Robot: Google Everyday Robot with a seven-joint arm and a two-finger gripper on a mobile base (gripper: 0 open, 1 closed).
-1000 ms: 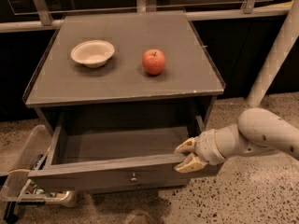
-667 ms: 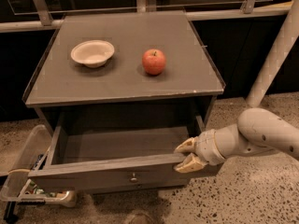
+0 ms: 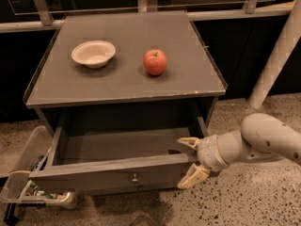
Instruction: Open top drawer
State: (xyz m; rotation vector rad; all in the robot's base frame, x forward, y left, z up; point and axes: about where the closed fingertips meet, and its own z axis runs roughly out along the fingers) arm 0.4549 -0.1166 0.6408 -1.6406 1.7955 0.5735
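The top drawer [image 3: 117, 175] of the grey wooden cabinet stands pulled out toward me, showing its shallow grey interior. A small round brass knob [image 3: 135, 178] sits at the centre of its front. My gripper [image 3: 189, 162] is at the drawer's right end. One cream finger [image 3: 188, 141] lies just inside the drawer above the front panel, the other [image 3: 193, 176] outside in front of it. The fingers are spread apart, straddling the front's right end.
On the cabinet top [image 3: 122, 84] stand a white bowl [image 3: 93, 53] at back left and a red apple [image 3: 155, 62] at centre. A clear plastic bin [image 3: 26, 173] with items sits on the floor at left. A white pole [image 3: 277, 55] leans at right.
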